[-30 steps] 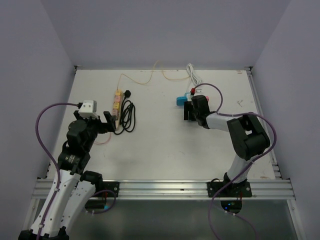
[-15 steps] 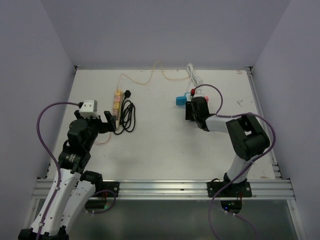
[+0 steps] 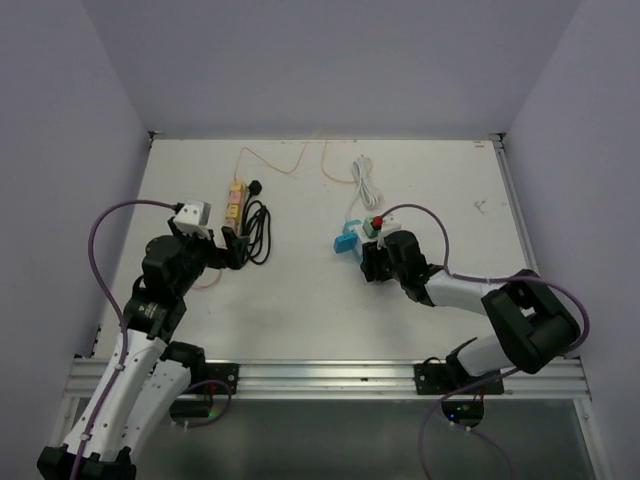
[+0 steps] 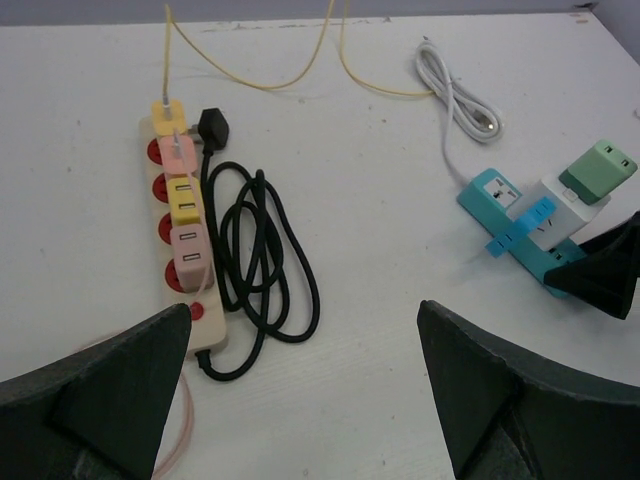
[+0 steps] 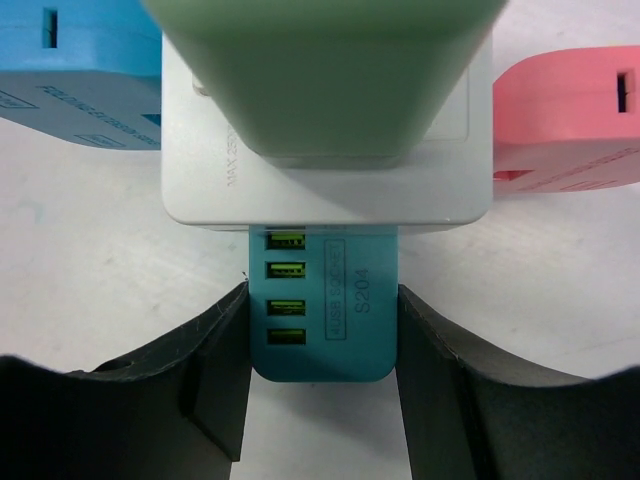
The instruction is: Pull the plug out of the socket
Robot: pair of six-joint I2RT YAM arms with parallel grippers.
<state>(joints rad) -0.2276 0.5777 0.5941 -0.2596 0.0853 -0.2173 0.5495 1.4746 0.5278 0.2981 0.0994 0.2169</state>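
Teal socket (image 5: 324,345) x1, clamped by R end effector (image 5: 322,305); green plug (image 5: 320,70) x1; L end effector (image 4: 300,395) apart.

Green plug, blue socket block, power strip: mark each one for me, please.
Green plug (image 4: 597,172): left wrist view, on the middle of its body.
Blue socket block (image 5: 322,300): right wrist view, on its end with the USB ports.
Power strip (image 4: 203,325): left wrist view, on its bare near end.
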